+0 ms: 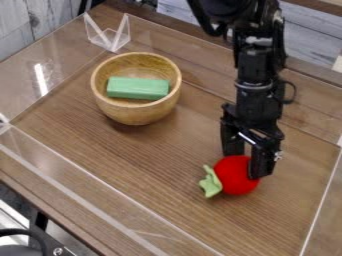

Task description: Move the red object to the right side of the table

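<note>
The red object (pixel 235 177), a soft strawberry-shaped toy with a green leafy cap at its left, lies on the brown wood-grain table (pixel 120 160) toward the front right. My gripper (pixel 253 158) points steeply down right over its top, jaws open and straddling the upper part of the toy. The fingers (pixel 266 160) hide the toy's top; I cannot tell whether they still touch it.
A wooden bowl (pixel 135 104) holding a green rectangular block (pixel 142 88) stands at the middle left. Low clear acrylic walls (pixel 80 196) border the table, with a clear folded piece (pixel 107 32) at the back left.
</note>
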`<state>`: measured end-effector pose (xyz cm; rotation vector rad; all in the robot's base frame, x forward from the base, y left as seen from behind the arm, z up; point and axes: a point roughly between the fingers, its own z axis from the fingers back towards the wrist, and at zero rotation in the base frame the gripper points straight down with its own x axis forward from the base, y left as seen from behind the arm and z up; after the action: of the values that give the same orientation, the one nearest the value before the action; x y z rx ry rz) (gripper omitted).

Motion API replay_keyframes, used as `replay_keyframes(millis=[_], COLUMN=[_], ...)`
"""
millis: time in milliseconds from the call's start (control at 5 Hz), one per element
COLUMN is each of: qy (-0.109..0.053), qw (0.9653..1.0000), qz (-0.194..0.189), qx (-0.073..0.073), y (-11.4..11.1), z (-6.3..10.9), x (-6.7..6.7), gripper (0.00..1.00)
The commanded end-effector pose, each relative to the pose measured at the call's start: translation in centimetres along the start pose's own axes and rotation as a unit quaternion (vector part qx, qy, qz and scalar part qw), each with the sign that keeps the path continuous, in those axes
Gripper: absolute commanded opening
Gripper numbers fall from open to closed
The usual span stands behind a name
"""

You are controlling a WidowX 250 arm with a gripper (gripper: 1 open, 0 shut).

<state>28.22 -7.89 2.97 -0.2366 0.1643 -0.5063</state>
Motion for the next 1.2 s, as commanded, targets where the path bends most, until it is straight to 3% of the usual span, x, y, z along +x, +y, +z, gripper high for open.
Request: replay_keyframes(millis=[0,200,400,600,800,1000], qy=[-0.055,-0.088,-0.122,-0.138,-0.141,-0.147], qw=[0.9978,0.9927,0.98,0.9733,0.9716,0.9667], qz=[-0.009,0.057,0.137,0.157,0.161,0.179], qx=[0.035,0.059,0.079,0.094,0.102,0.109], y=[0.2,2.1,5.4,8.1,10.6,12.1], z=[4.7,8.2,11.2,13.5,14.9,15.3], x=[1.0,-0.5,-2.8,-4.3,-5.9,-8.0], gripper=[1.0,1.0,1.0,1.0,1.0,1.0])
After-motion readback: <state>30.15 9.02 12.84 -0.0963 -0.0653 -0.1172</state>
